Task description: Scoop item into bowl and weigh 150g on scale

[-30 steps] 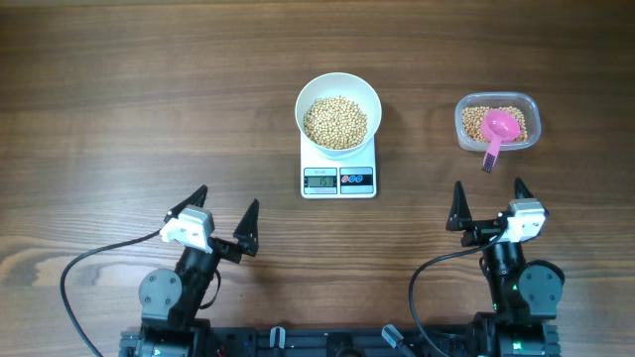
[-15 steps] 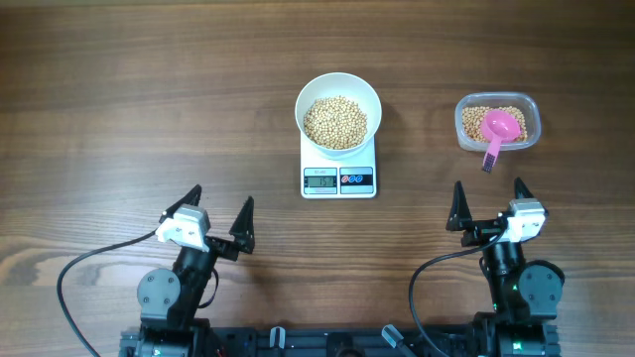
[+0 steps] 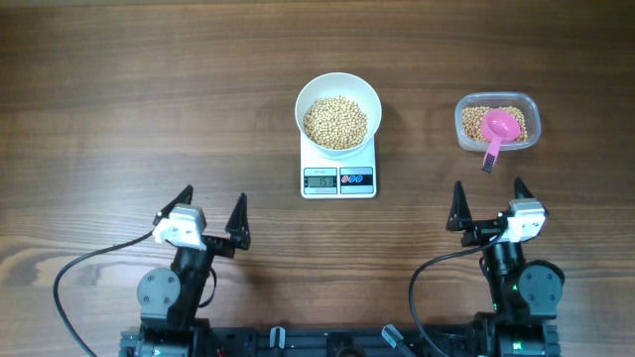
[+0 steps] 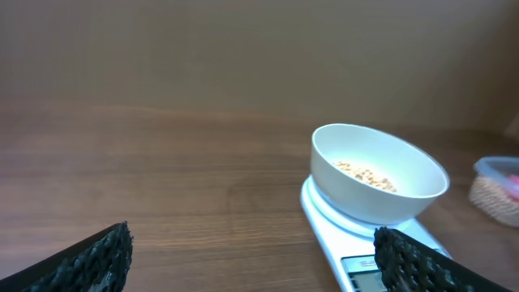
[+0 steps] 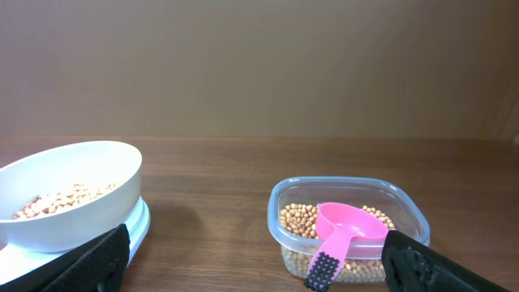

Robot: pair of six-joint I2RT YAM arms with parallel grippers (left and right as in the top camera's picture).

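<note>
The beans [image 3: 335, 122] are heaped in the white bowl [image 3: 338, 83], which is set on the scale [image 3: 338, 180] mid-tabletop [image 3: 149, 89]. At three o'clock, well apart, a clear tub [image 3: 463, 124] of beans is seen, with a pink scoop [image 3: 501, 127] laid inside. The left hand [image 3: 213, 195] at seven o'clock and the right hand [image 3: 488, 187] at five o'clock are spread wide and empty.

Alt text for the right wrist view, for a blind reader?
A pink scoop lies in a clear tub of soybeans on a table. Left, a white bowl of soybeans sits on a scale. The right gripper is open.
</note>
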